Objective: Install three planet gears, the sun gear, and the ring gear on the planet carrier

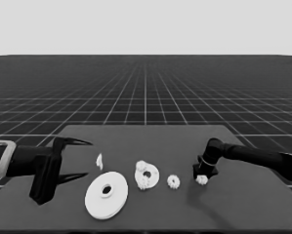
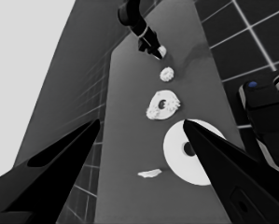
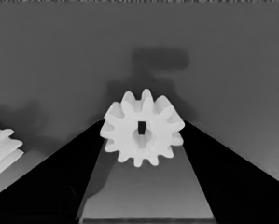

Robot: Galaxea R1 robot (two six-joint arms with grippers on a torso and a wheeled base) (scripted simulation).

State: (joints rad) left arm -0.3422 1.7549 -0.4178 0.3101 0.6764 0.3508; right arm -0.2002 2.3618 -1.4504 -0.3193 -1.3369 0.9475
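The right gripper [image 1: 202, 178] pinches a planet gear [image 3: 142, 127] between its fingertips at the table's [image 1: 150, 141] right side, two gears sit on the smaller round part [image 1: 147, 174], and the parked left gripper [image 1: 79, 158] gapes wide.

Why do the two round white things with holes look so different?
The larger round part is much wider than the smaller round part. The larger one lies bare, while the smaller one carries small toothed gears on top. The larger one sits nearer the parked left gripper; the smaller one sits farther from it. Both are white, flat on the table, with a dark centre hole.
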